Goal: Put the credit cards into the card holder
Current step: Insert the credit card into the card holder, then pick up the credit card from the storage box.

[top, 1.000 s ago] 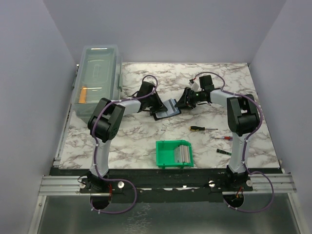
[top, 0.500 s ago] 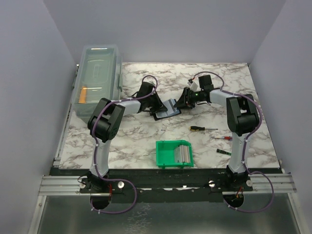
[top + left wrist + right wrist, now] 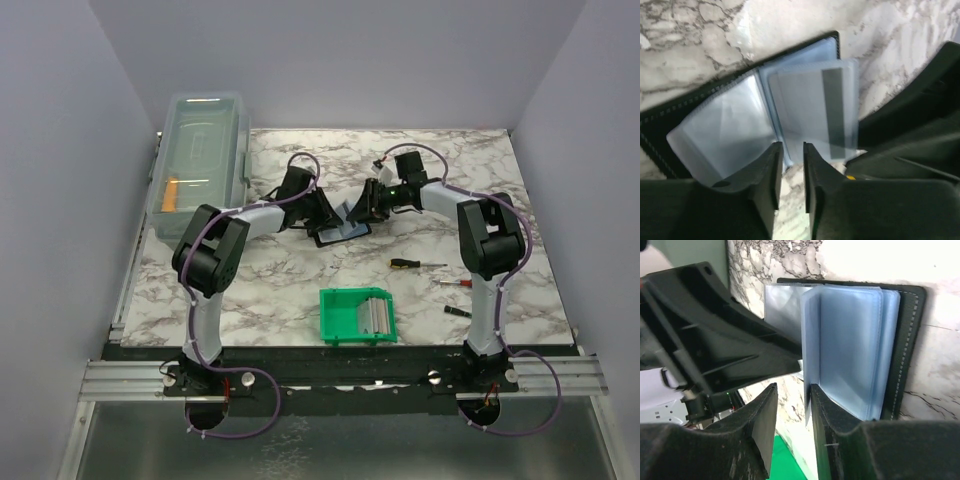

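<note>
The card holder point(image 3: 341, 226) lies open on the marble between my two grippers, black cover down and blue-grey clear sleeves up. In the left wrist view a grey credit card point(image 3: 810, 107) with a dark stripe sits inside a sleeve of the card holder point(image 3: 720, 125). My left gripper point(image 3: 792, 146) stands at the holder's near edge, slightly open, with a sleeve's edge and marble showing between its fingers. My right gripper point(image 3: 793, 387) is open at the opposite side, and a raised sleeve page point(image 3: 850, 340) leans against its right finger. More credit cards point(image 3: 378, 316) lie in the green bin.
The green bin point(image 3: 345, 317) sits near the front centre. Three screwdrivers point(image 3: 415, 264) lie at the right front. A clear lidded box point(image 3: 200, 160) stands along the left edge. The two grippers are close together over the holder.
My left gripper's jaws have parted a little from shut. The right gripper has shifted left toward the holder, and its jaws have narrowed slightly.
</note>
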`<state>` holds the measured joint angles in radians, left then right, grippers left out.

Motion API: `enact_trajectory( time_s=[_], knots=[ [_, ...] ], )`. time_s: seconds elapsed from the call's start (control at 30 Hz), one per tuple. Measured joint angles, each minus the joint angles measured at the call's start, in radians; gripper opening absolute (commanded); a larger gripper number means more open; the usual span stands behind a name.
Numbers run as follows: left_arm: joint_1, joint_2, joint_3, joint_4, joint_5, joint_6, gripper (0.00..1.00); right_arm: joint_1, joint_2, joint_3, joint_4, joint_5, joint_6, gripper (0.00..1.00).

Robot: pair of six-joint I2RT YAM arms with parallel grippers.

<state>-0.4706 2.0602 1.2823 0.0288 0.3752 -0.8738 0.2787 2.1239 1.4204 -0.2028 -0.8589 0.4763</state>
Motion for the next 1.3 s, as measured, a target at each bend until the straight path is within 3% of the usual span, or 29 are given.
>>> enact_trajectory(
  time_s=[0.23,0.37,0.47,0.63,0.87,1.03,1.17,1.3],
  knots=[
    [0.006,-0.231,-0.079,-0.081,-0.006,0.019,0.44,0.052,0.011,0.034,-0.014,0.010,0.004,0.44],
    [0.006,-0.442,-0.145,-0.134,-0.003,0.028,0.48,0.114,0.023,0.087,-0.031,0.032,0.016,0.46],
    [0.006,-0.593,-0.168,-0.183,0.008,0.038,0.51,0.177,0.020,0.114,-0.045,0.050,0.022,0.53],
    [0.008,-0.755,-0.174,-0.243,0.072,0.053,0.55,0.230,-0.154,-0.018,-0.150,0.172,0.042,0.57],
    [-0.056,-0.793,-0.280,-0.270,0.129,0.056,0.59,0.233,-0.618,-0.209,-0.379,0.463,0.047,0.74],
    [-0.154,-0.787,-0.364,-0.309,0.120,0.068,0.63,0.371,-0.850,-0.298,-0.562,0.648,0.132,0.79],
    [-0.175,-0.787,-0.402,-0.308,0.091,0.076,0.64,0.474,-0.908,-0.370,-0.660,0.748,0.235,0.82],
    [-0.175,-0.787,-0.409,-0.305,0.076,0.085,0.64,0.588,-0.848,-0.391,-0.737,0.871,0.352,0.84]
  ],
)
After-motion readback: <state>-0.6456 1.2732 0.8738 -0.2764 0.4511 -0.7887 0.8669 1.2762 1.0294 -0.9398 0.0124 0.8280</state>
